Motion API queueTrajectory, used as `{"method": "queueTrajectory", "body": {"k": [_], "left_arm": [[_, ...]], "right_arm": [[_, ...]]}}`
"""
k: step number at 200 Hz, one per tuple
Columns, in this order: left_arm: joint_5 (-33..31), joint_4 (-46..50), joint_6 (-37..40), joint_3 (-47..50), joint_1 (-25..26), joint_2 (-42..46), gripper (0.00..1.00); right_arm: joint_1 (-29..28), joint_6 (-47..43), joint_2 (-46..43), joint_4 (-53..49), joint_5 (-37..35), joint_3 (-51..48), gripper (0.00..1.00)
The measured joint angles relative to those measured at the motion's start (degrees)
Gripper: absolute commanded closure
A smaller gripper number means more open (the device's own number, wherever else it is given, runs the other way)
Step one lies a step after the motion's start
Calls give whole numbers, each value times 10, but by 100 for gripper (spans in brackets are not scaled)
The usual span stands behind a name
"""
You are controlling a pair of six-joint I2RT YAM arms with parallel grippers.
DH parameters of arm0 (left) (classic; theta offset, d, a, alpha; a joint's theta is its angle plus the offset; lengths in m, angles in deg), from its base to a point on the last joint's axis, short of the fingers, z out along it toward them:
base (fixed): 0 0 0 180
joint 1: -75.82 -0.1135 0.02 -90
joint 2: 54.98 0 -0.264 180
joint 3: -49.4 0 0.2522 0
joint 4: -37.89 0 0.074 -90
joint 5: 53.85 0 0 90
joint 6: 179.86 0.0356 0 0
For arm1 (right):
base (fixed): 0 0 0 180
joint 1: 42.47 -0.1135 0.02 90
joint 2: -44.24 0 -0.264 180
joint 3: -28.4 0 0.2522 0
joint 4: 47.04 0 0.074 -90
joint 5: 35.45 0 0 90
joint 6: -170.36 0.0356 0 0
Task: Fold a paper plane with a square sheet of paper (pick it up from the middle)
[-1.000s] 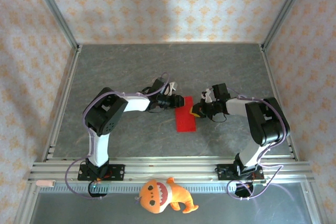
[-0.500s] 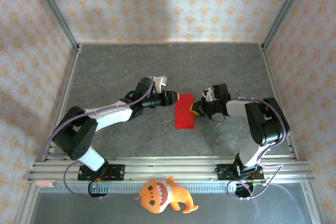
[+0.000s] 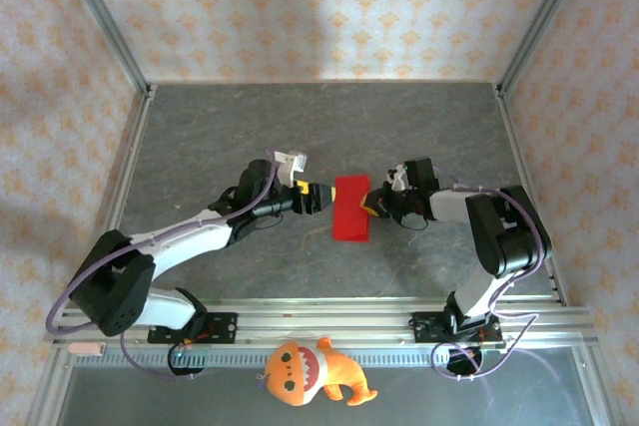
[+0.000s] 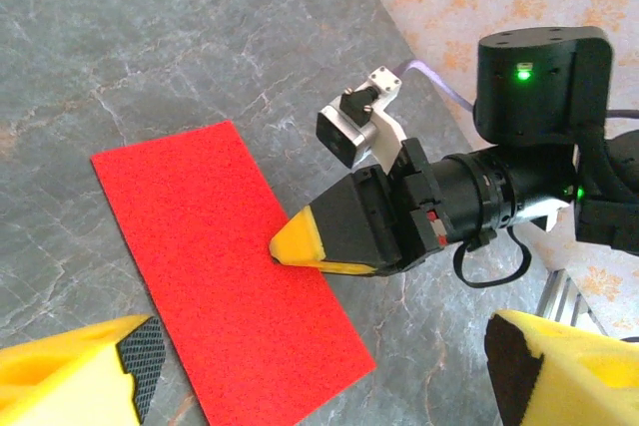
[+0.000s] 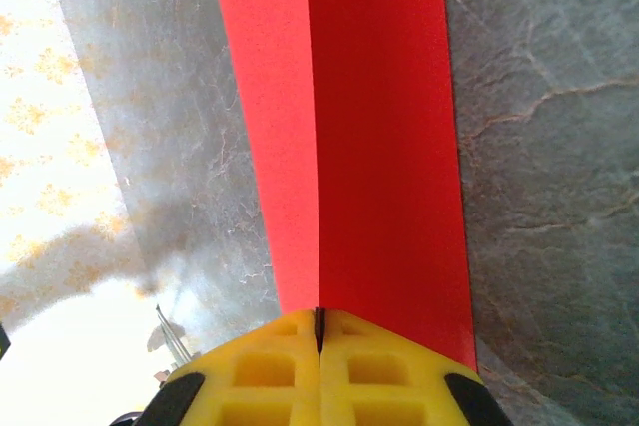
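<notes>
Red paper (image 3: 350, 211) lies folded, a narrow rectangle.

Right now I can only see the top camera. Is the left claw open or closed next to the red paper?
Observer: Open. Its wrist camera shows the left gripper with its yellow fingers far apart.
Operator: And the other claw?
Observer: The right gripper is shut, its two fingers pressed together.
Operator: Is the paper folded yet?
Observer: Looks like it. In the right wrist camera a straight line runs along the red paper from those fingertips, with one side brighter than the other.
</notes>
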Motion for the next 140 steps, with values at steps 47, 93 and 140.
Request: {"method": "queueTrajectory", "body": {"k": [47, 93, 140], "left_arm": [[-29, -21, 22, 40, 0, 69, 14], [-45, -54, 36, 86, 0, 121, 1], [-76, -60, 25, 102, 0, 142, 1]], "right_arm": [[-1, 7, 0, 7, 0, 0, 99], [-7, 13, 0, 13, -2, 0, 99], [-10, 15, 2, 13, -5, 0, 99]]}}
